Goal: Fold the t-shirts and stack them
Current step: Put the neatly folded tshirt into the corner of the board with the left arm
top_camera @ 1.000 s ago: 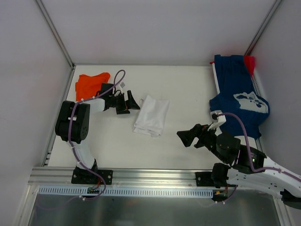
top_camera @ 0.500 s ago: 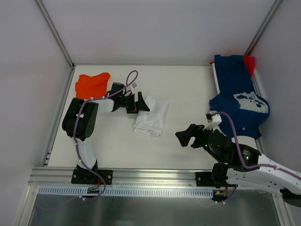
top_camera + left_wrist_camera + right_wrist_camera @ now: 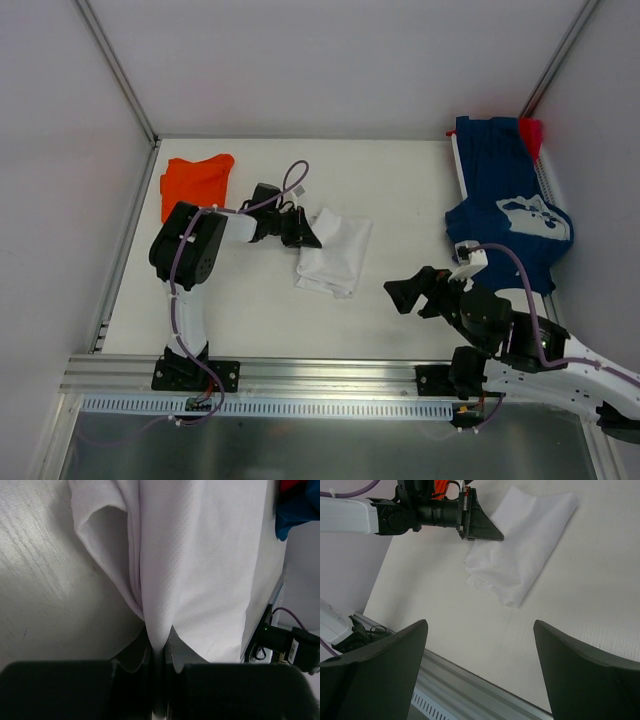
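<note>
Left gripper (image 3: 306, 231) of mine is shut tight on the 9 o'clock edge of the plain white folded cloth t-shirt (image 3: 337, 257). My wrist camera shows a thin ridge of white cloth squeezed between my two fingers (image 3: 131, 656). That shirt lies near the middle of the white table (image 3: 400, 190).

My right gripper (image 3: 408, 294) is spread wide and holds nothing. It hangs at 4 o'clock from the white shirt, apart from it.

I think the step now is moving this folded shirt to where the pile goes. To do it well, I should hold my pinch firm and pull low and slow, so the folds do not fall open. I only have a small bit of cloth, so the lower layers may slip. My right gripper could help on the other side.

I see no box or basket. The bright orange cloth t-shirt (image 3: 197, 183) sits bunched at the 10 o'clock corner. The navy blue cloth t-shirt with white print (image 3: 505, 190) is spread along the 3 o'clock edge. The small red cloth piece (image 3: 531, 132) peeks out at its far end, at 1 o'clock.
</note>
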You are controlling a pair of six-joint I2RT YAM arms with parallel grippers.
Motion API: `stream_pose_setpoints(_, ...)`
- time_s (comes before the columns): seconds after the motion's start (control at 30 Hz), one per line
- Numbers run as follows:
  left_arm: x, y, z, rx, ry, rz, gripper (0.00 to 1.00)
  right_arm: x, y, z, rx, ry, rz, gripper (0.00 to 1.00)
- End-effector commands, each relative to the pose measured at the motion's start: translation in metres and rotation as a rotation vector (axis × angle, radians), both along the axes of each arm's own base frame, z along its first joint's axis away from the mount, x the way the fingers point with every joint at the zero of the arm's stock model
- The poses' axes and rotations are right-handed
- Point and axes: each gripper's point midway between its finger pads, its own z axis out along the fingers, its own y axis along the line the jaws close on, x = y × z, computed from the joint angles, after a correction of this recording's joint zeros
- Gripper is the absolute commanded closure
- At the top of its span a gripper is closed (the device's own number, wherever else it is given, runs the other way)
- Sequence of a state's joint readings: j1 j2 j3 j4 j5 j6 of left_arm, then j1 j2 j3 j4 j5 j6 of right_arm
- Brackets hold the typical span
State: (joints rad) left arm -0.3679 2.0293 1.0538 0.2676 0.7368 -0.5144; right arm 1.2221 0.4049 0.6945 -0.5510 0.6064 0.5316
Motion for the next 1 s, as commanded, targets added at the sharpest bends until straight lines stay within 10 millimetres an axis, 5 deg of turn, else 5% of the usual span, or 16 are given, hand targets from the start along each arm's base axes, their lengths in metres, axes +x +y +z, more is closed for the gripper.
stream_pose_setpoints(0.0,-0.015,0.01,-0.034,0.132,0.066,0.03,1.0,-0.001,-0.011,-0.003,0.024,0.005,-0.028,0.09)
stream_pose_setpoints(0.23,-0.02,0.001,-0.025,0.132,0.061,-0.004,1.0,-0.004,-0.016,-0.003,0.043,0.004,-0.023,0.09)
stream_pose_setpoints(0.5,-0.01,0.002,0.053,0.122,-0.1,-0.018,1.0,-0.003,-0.011,-0.004,0.029,0.005,-0.015,0.09)
stream_pose_setpoints(0.67,0.005,0.024,0.079,0.23,-0.185,0.007,1.0,-0.004,-0.009,-0.005,0.032,0.002,-0.006,0.09)
stream_pose_setpoints(0.97,0.016,0.06,0.084,0.327,-0.213,0.061,1.0,-0.004,-0.015,0.002,0.0,-0.013,-0.001,0.08)
